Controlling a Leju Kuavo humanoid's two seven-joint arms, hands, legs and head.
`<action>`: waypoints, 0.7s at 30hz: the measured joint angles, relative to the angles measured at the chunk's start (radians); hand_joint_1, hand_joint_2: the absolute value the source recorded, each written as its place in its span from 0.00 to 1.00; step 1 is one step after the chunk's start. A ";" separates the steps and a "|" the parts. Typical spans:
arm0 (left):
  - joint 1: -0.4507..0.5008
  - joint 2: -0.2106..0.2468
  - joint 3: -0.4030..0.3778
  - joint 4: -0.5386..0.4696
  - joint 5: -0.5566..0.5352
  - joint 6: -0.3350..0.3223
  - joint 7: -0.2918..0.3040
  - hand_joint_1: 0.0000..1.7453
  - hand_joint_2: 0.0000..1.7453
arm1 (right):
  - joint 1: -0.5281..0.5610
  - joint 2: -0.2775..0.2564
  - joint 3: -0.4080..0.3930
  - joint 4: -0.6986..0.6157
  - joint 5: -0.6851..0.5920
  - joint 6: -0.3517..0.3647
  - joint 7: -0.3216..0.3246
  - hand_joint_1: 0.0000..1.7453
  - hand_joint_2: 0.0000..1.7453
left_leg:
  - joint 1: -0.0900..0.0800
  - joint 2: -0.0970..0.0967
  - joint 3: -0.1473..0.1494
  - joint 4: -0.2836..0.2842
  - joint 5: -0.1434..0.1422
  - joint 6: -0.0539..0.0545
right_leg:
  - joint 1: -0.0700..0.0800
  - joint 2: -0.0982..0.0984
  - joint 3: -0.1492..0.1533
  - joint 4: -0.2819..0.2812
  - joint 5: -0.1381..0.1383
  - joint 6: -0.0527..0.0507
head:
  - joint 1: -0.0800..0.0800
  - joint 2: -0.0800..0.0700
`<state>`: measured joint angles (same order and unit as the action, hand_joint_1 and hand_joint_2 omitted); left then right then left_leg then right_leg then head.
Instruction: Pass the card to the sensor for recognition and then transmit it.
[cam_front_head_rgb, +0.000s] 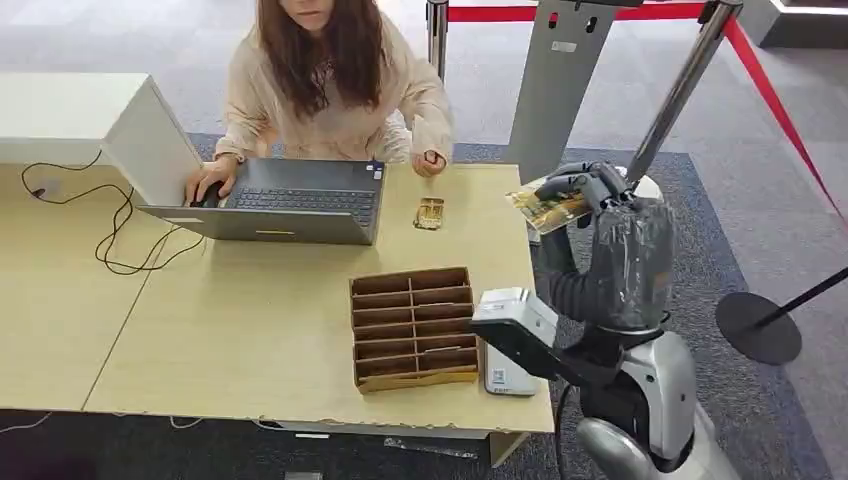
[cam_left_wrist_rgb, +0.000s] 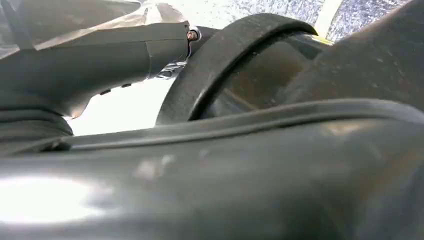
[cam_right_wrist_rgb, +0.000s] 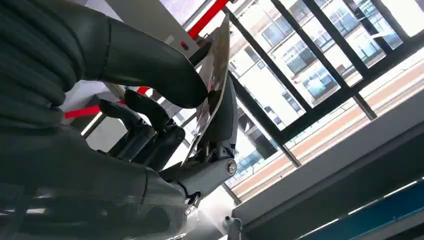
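while the right robot hand (cam_front_head_rgb: 590, 188) is raised just off the table's (cam_front_head_rgb: 280, 310) far right corner, it pinches a card (cam_front_head_rgb: 545, 208) between its thick thumb and darker fingers (cam_right_wrist_rgb: 150, 107), so the card sits in the air beyond the table's right edge rather than on the wood. from the right wrist camera the card (cam_right_wrist_rgb: 212, 85) appears edge-on, clamped under the thumb. a grey-and-white sensor unit (cam_front_head_rgb: 512, 335) stands at the near right corner of the table, just beside a brown cardboard organiser (cam_front_head_rgb: 413, 328) with slotted compartments. another small card (cam_front_head_rgb: 430, 213) lies flat near the far edge, beside an open laptop (cam_front_head_rgb: 285, 212) at which a person (cam_front_head_rgb: 335, 90) sits. whether the left robot hand (cam_left_wrist_rgb: 75, 60) is open or closed cannot be told from its wrist view.
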<state>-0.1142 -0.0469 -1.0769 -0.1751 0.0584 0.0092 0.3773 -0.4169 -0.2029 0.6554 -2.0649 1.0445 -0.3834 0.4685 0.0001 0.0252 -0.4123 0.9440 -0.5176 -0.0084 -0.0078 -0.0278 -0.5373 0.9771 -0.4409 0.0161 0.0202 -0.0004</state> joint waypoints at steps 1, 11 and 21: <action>0.000 0.000 0.000 0.000 -0.005 0.000 -0.002 0.00 0.00 | -0.015 0.003 0.004 0.014 0.000 0.004 0.004 1.00 1.00 | 0.000 0.000 0.000 0.000 0.000 0.000 | 0.000 0.000 0.000 0.000 0.000 0.000 | 0.000 0.000; 0.000 -0.002 -0.003 0.000 -0.037 0.000 -0.017 0.00 0.00 | -0.167 0.073 0.042 0.249 -0.186 -0.006 0.036 1.00 1.00 | 0.000 -0.001 -0.001 0.000 0.001 0.000 | 0.000 -0.001 0.000 0.001 0.000 0.000 | 0.000 0.000; 0.000 -0.002 -0.006 0.000 -0.052 0.000 -0.022 0.00 0.00 | -0.231 0.163 0.080 0.502 -0.266 -0.043 0.011 1.00 1.00 | 0.000 -0.002 -0.001 0.000 0.001 0.000 | 0.000 -0.001 0.000 0.001 0.000 0.000 | 0.000 0.000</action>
<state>-0.1145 -0.0488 -1.0830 -0.1751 0.0065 0.0088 0.3552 -0.6482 -0.0401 0.7355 -1.5632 0.7786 -0.4265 0.4795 0.0003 0.0229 -0.4135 0.9440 -0.5170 -0.0088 -0.0077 -0.0288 -0.5378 0.9780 -0.4410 0.0160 0.0206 -0.0004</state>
